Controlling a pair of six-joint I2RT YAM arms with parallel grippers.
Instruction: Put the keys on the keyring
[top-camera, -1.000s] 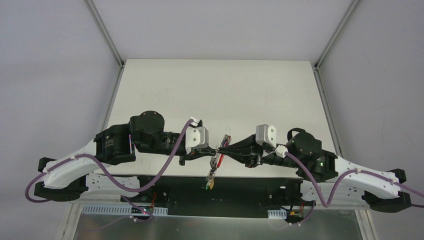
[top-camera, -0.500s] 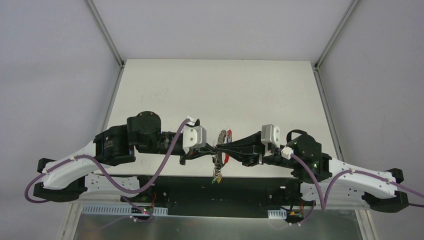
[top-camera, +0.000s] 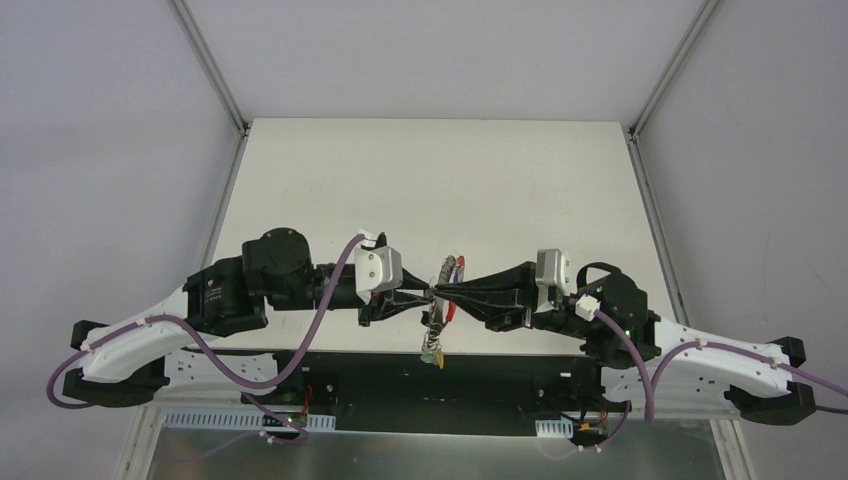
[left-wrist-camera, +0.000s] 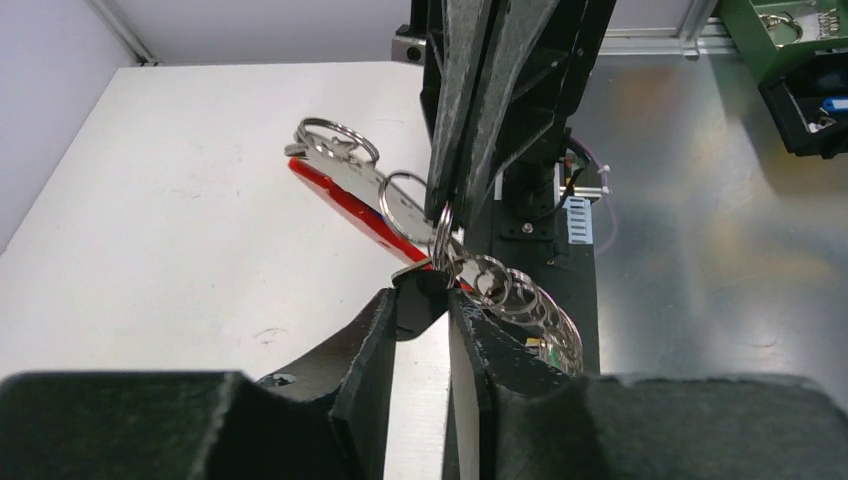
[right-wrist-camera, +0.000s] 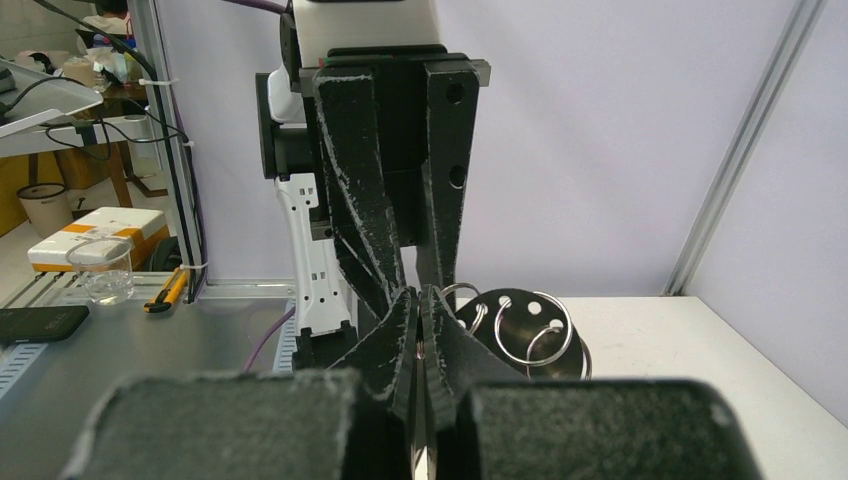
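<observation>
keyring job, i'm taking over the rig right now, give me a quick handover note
Left gripper: jaws slightly apart right at the keyring, nothing clearly held.
Right gripper: shut on the keyring, holding it in the air over the near edge of the table.
Keys: a small bunch dangles below the keyring, too small to count.
Done: some keys hang from it.
Left: check that every key is on.

From above and behind the arms (top-camera: 270, 285) we look down on the whole table (top-camera: 420, 170). The left wrist camera looks along its fingers (left-wrist-camera: 372, 340), very near, at the right gripper (left-wrist-camera: 441, 205); the right wrist camera faces the left gripper (right-wrist-camera: 420, 290) likewise. All views share the keyring (left-wrist-camera: 345, 200).
</observation>
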